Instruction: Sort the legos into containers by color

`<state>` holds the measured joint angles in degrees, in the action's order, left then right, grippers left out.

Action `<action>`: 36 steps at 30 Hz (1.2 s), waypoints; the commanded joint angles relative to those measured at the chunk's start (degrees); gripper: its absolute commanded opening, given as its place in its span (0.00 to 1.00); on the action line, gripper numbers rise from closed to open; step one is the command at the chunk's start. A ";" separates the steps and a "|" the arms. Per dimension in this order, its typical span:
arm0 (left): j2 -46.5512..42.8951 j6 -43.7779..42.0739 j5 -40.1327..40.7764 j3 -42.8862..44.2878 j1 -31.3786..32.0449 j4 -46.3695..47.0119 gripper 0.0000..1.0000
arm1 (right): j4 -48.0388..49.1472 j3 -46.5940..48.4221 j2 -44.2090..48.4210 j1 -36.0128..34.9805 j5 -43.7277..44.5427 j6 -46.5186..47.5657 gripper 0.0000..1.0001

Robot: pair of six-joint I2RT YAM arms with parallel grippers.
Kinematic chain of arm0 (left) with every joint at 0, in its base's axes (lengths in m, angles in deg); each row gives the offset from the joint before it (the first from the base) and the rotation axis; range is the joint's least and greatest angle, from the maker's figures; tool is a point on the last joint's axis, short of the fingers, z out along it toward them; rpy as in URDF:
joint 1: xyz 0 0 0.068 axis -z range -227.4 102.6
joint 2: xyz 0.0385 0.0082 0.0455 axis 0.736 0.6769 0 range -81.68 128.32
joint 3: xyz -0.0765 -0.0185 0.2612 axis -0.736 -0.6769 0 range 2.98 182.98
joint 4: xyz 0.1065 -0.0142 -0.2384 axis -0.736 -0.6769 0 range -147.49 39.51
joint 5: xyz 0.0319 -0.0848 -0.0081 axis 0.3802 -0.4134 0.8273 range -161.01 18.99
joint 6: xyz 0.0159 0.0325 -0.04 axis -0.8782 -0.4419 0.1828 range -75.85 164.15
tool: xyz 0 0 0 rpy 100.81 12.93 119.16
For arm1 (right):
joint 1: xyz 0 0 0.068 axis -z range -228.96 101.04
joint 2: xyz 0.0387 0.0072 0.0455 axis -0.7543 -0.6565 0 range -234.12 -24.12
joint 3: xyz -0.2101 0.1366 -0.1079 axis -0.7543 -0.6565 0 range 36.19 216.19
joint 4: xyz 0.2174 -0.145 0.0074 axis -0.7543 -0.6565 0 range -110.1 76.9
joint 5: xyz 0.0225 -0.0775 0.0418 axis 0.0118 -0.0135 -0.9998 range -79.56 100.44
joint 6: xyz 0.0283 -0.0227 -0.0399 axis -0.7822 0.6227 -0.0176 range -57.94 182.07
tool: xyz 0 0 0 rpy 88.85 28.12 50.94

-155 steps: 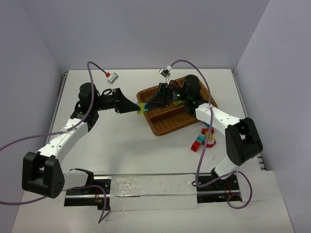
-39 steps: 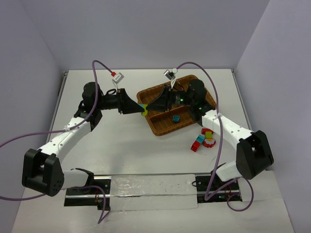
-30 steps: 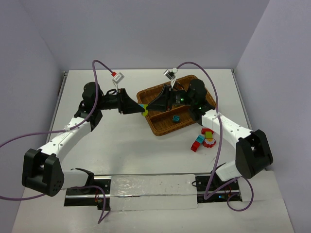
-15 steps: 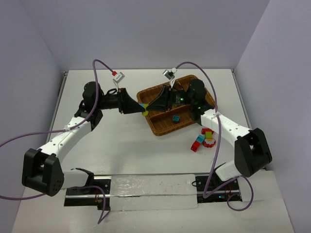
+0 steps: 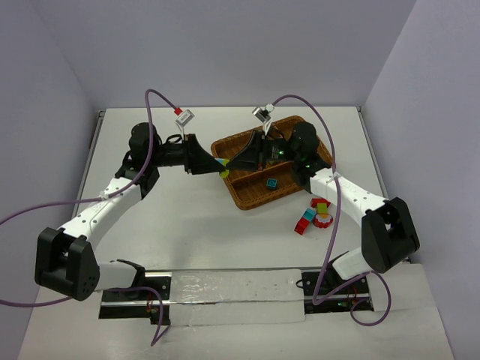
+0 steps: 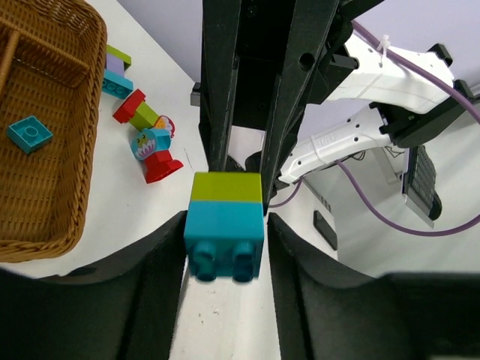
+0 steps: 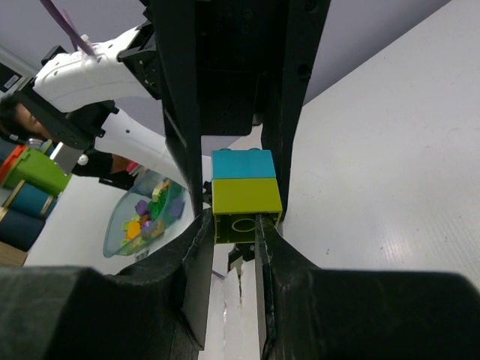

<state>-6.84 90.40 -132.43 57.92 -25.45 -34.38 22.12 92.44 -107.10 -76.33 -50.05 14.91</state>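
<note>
A cyan brick (image 5: 219, 162) and a yellow-green brick (image 5: 225, 172) are stuck together in the air at the tray's left corner. My left gripper (image 5: 217, 163) is opening to let go of the cyan brick (image 6: 225, 236). My right gripper (image 5: 228, 170) is shut on the yellow-green brick (image 7: 246, 204), and its fingers (image 6: 214, 112) reach in from the far side. The wicker tray (image 5: 247, 202) holds one cyan brick (image 5: 271, 182) in a long slot. Several loose bricks (image 5: 315, 212), red, cyan and yellow-green, lie on the table right of the tray.
The tray's rim (image 6: 52, 214) lies just left of the held pair in the left wrist view. A metal rail (image 5: 225, 289) runs along the near table edge. A clear bin of bricks (image 7: 142, 217) shows off the table.
Since five seconds ago the right arm's elbow has swung outward, and a cyan brick has appeared in the tray. In the last second the left arm edged slightly right. Only the right gripper still holds the joined pair.
</note>
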 commanded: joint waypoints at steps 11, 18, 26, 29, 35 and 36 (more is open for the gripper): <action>-2.16 -6.00 2.79 4.35 -0.81 -7.58 0.86 | 0.06 0.12 3.18 -0.04 1.78 3.08 0.00; -4.26 -4.90 1.53 2.21 -2.96 -6.19 0.72 | -0.15 -0.60 3.25 0.74 1.69 3.21 0.00; -3.78 0.50 -0.33 -0.76 -3.05 2.34 0.48 | -0.15 -0.61 3.17 0.82 1.60 3.03 0.00; -3.56 0.68 -0.45 -0.80 -3.05 2.61 0.41 | -0.15 -0.53 3.09 0.91 1.43 2.95 0.00; -3.28 0.45 -0.26 -0.64 -3.05 2.08 0.12 | -0.72 -0.49 3.02 0.91 1.39 3.26 0.00; -3.21 0.18 -0.13 -0.48 -3.05 1.58 0.01 | -1.24 -0.56 3.10 0.92 1.48 3.61 0.00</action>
<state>-9.98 90.32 -131.35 56.78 -28.33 -35.90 20.59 92.00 -105.83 -75.79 -48.50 16.92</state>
